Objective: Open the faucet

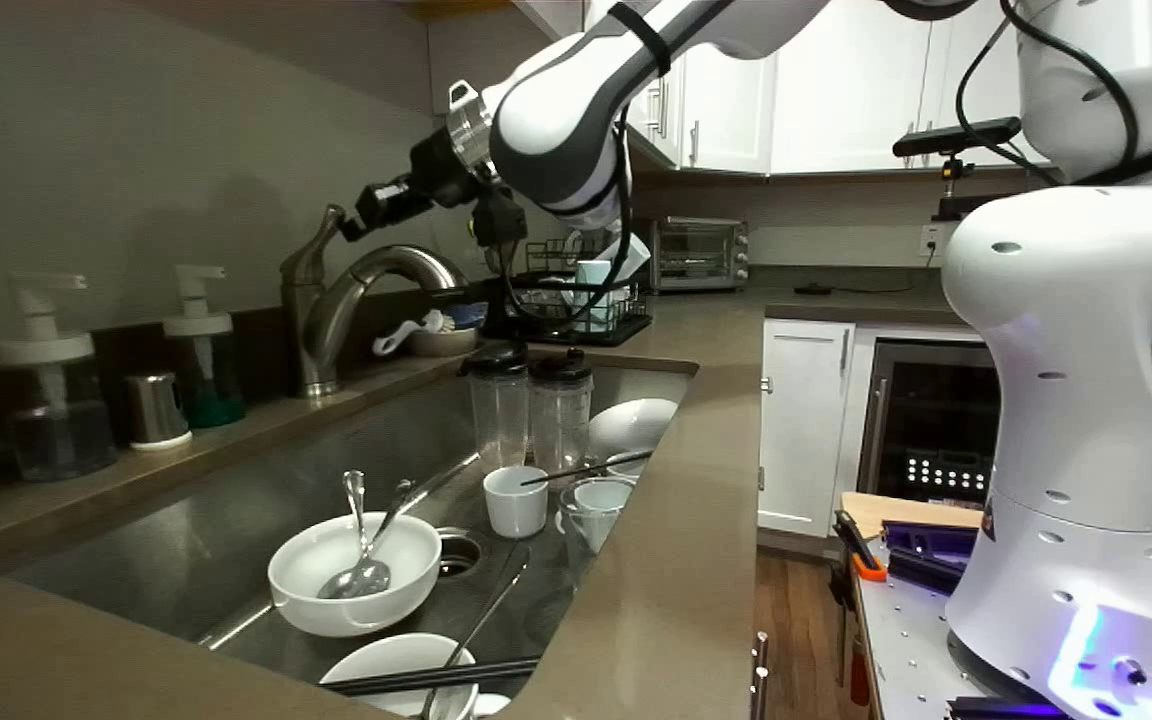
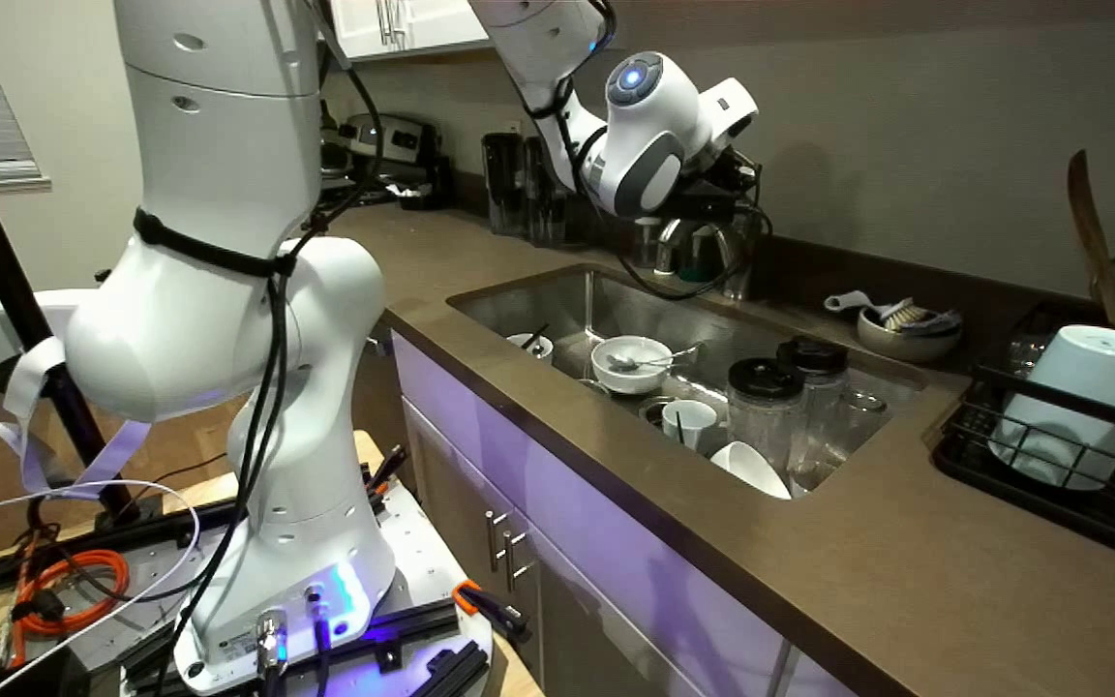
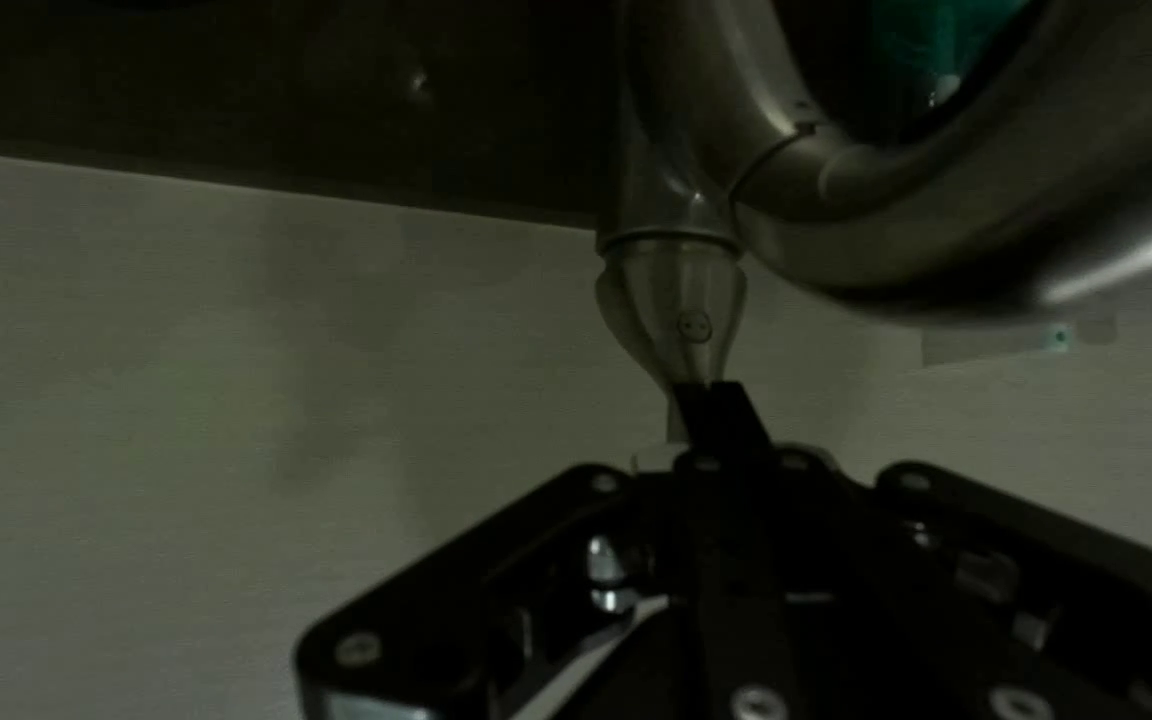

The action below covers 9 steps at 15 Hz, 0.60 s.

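Standing on the counter [image 1: 671, 540] behind the sink [image 1: 226, 520], a brushed-metal gooseneck faucet [image 1: 328, 318] has its lever handle [image 1: 316, 246] just beside a robot gripper [image 3: 711, 398], clenched with nothing between its fingers; contact is unclear. The step seems to be pushing the handle; next probably calls for steady pressure to tilt it. The handle's small round mark [image 3: 694, 325] is illegible; no brand is readable.

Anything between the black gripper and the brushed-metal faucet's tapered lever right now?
Nothing visible. In the wrist view, the black gripper, jaws shut, overlaps the narrow end of the tapered brushed-metal lever; contact is unclear. The arched brushed-metal spout curves beside them, not between.
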Each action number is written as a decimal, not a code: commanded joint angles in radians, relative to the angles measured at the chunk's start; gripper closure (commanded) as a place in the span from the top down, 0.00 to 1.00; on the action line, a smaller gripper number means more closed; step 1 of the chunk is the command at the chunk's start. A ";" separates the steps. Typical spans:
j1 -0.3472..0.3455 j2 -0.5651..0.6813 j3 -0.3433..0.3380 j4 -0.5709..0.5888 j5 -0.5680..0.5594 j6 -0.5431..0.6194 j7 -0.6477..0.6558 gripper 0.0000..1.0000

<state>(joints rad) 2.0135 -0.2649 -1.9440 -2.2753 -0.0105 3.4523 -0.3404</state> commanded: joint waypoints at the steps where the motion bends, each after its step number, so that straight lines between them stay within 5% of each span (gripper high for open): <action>1: -0.054 0.001 0.048 0.014 -0.007 0.005 0.020 0.03; 9: -0.094 -0.021 0.079 0.002 -0.012 0.001 0.004 0.03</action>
<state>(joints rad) 1.9489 -0.2864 -1.8916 -2.2650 -0.0107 3.4528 -0.3404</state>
